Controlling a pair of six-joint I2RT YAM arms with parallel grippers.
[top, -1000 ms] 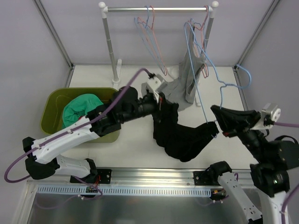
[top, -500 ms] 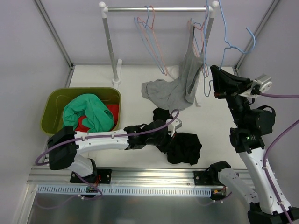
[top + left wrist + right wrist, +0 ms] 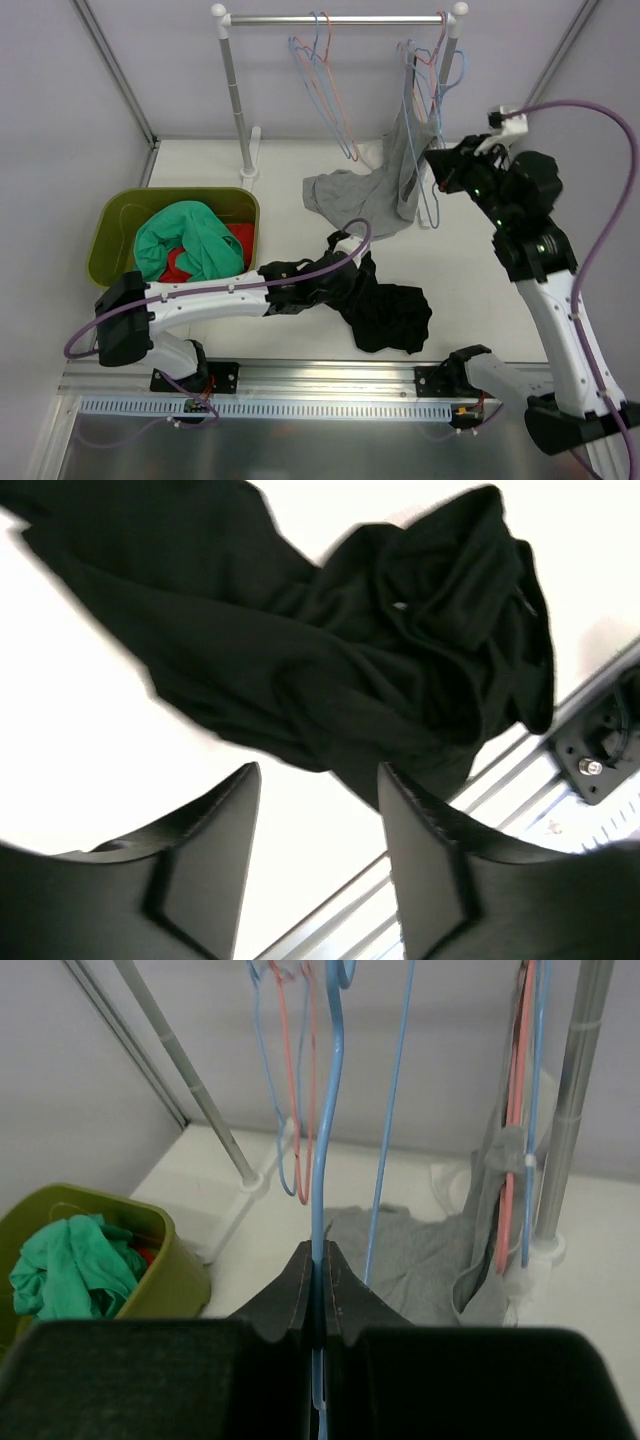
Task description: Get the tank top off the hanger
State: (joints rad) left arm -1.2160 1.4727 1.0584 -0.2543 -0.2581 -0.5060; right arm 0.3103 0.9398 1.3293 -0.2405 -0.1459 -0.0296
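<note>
Left arm (image 3: 210, 297) and right arm (image 3: 556, 320): white moulded link shells joined by bulky black joint housings. A purple cable (image 3: 615, 170) runs outside each arm in slack loops, entering at the wrist. The right wrist carries a small white camera housing (image 3: 507, 121). Left gripper (image 3: 318, 773) and right gripper (image 3: 318, 1250) have matte black fingers (image 3: 200, 855) — broad at the root, faceted, narrowing to blunt tips.

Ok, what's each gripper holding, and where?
Right gripper pinches the blue hanger on a straight stretch of wire. Left gripper is open and empty above the black top.
</note>
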